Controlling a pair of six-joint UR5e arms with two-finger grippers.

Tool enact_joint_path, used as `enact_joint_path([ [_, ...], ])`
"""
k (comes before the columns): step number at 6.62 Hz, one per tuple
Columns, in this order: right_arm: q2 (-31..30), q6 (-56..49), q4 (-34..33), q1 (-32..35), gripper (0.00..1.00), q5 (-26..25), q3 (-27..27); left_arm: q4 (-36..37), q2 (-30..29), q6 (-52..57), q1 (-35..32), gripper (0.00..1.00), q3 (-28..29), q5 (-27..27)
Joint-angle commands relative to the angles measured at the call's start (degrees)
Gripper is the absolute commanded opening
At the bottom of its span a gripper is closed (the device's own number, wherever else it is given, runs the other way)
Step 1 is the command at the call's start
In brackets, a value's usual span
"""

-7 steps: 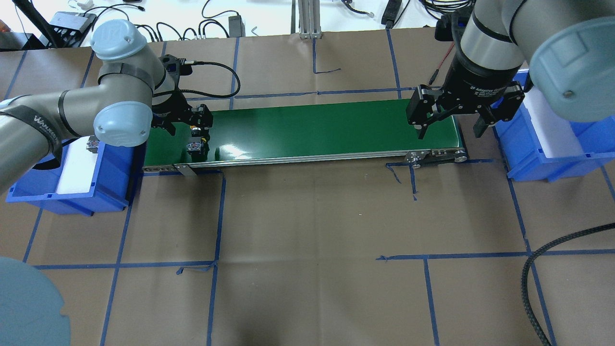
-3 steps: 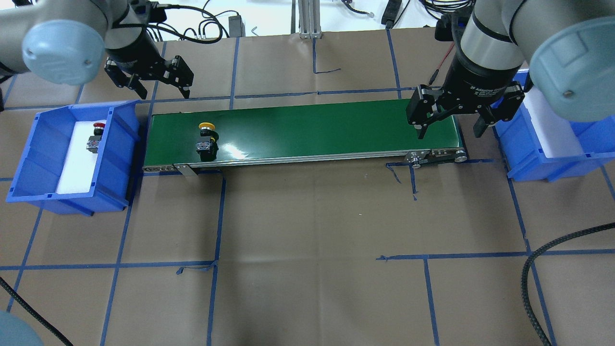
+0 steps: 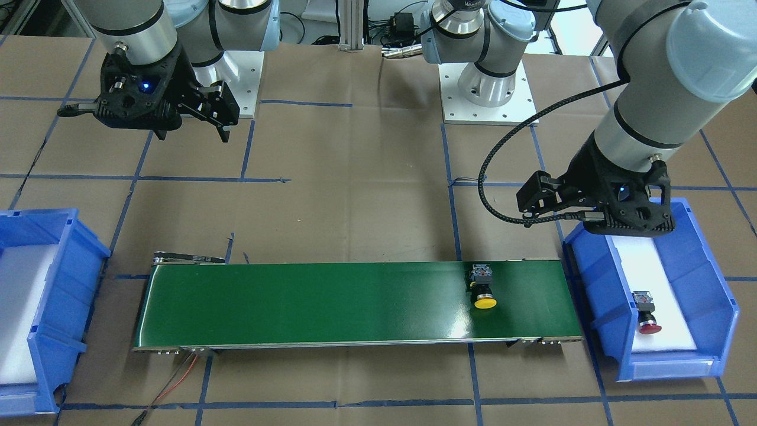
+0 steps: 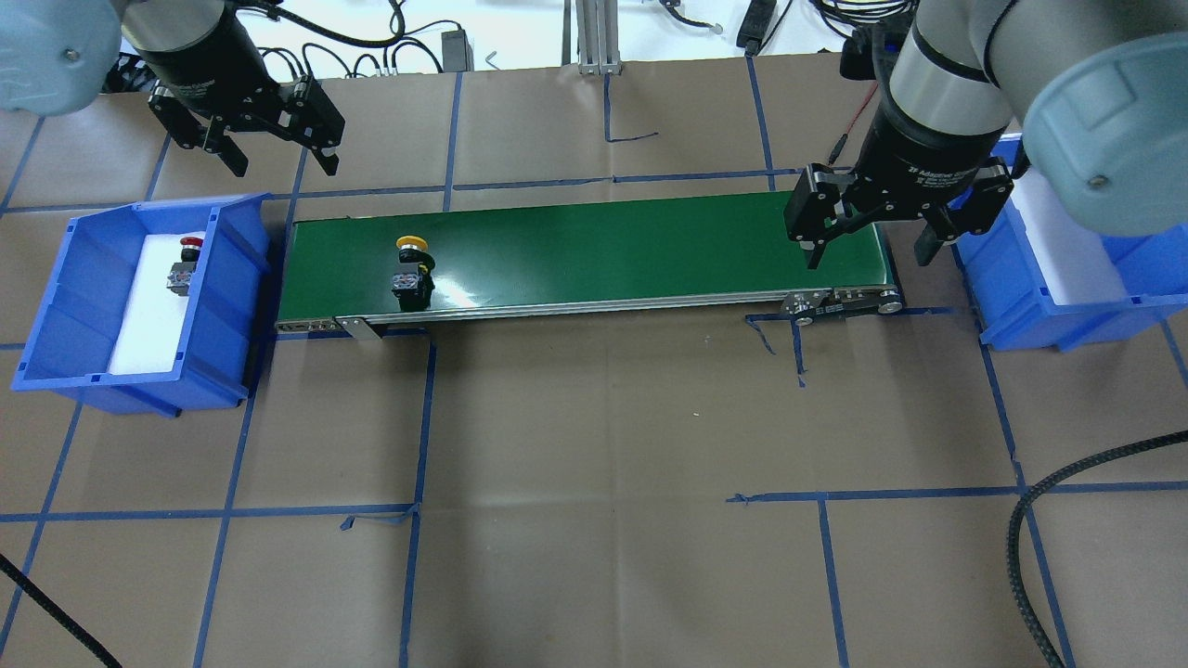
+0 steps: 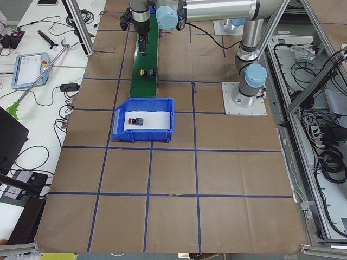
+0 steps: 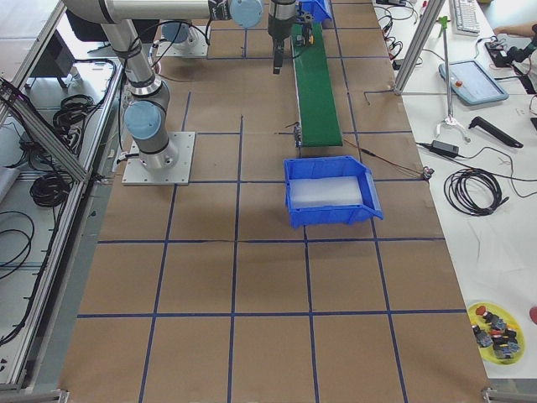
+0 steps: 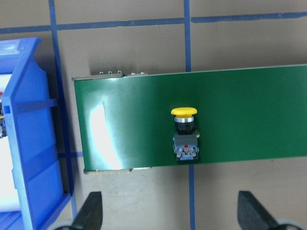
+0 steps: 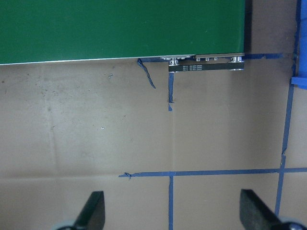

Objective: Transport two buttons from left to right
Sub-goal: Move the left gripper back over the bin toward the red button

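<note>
The yellow-capped button (image 4: 411, 265) lies on its side near the left end of the green conveyor belt (image 4: 603, 246). It also shows in the front view (image 3: 483, 291) and the left wrist view (image 7: 185, 133). The red-capped button (image 4: 183, 267) lies on white foam in the left blue bin (image 4: 232, 278), and shows in the front view too (image 3: 645, 312). My left gripper (image 4: 286, 156) is open and empty, raised above the belt near its left end. My right gripper (image 4: 868, 250) is open and empty, hanging over the table in front of the belt's right part.
A second blue bin (image 4: 1021, 278) with white foam stands right of the belt. Brown paper with blue tape lines covers the table. A black braided cable (image 4: 1030, 529) curls at the front right. Cables and gear lie along the far edge.
My left gripper has left the yellow button on the belt and risen almost straight up. The button has shifted slightly right along the belt. The right arm has not moved.
</note>
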Motion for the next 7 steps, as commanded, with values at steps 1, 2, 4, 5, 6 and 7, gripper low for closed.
enact_joint_path([
  [1, 0.0, 0.0, 0.0, 0.0, 1.00, 0.0, 0.0, -0.1, -0.1, 1.8, 4.2, 1.00, -0.3, 0.2],
  [2, 0.0, 0.0, 0.0, 0.0, 1.00, 0.0, 0.0, 0.1, -0.6, 3.5, 6.4, 1.00, -0.3, 0.2],
  [4, 0.0, 0.0, 0.0, 0.1, 1.00, 0.1, 0.0, 0.4, -1.5, 10.1, 11.6, 1.00, -0.4, 0.3],
  [5, 0.0, 0.0, 0.0, 0.1, 1.00, 0.1, 0.0, 0.6, -2.1, 13.0, 15.0, 1.00, -0.4, 0.3],
  [6, 0.1, 0.0, 0.0, 0.1, 1.00, 0.1, 0.0, 1.7, -3.0, 16.5, 18.7, 1.00, -0.3, 0.2],
  [7, 0.1, 0.0, 0.0, 0.1, 1.00, 0.1, 0.0, 2.3, -3.7, 17.9, 21.3, 0.99, -0.3, 0.1],
])
